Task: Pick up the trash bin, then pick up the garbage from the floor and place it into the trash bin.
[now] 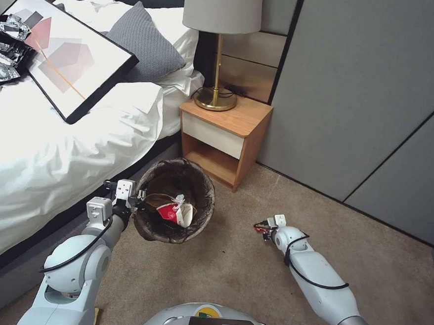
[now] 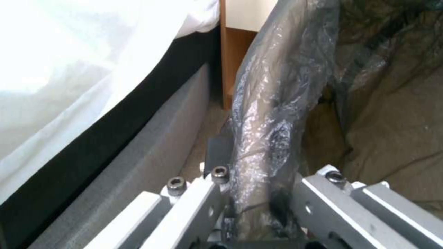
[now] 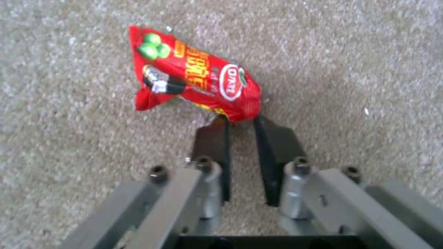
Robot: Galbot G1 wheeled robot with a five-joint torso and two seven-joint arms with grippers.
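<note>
Bin (image 1: 175, 199) hangs from the left gripper (image 1: 136, 195), whose fingers are clamped on the near rim through the liner (image 2: 272, 114), so the mouth stays open and within reach of the other arm. Inside, ahead of that gripper, lie a cup (image 1: 174, 213) and a brown bag (image 1: 157, 200). The right gripper (image 3: 240, 119) is off to the bin's right, above the carpet (image 3: 351, 62), fingers nearly together and closing on the end of a red wrapper (image 3: 193, 77), which lies on the carpet just beyond the tips. Once gripped, it can likely be carried over the mouth and dropped.
</note>
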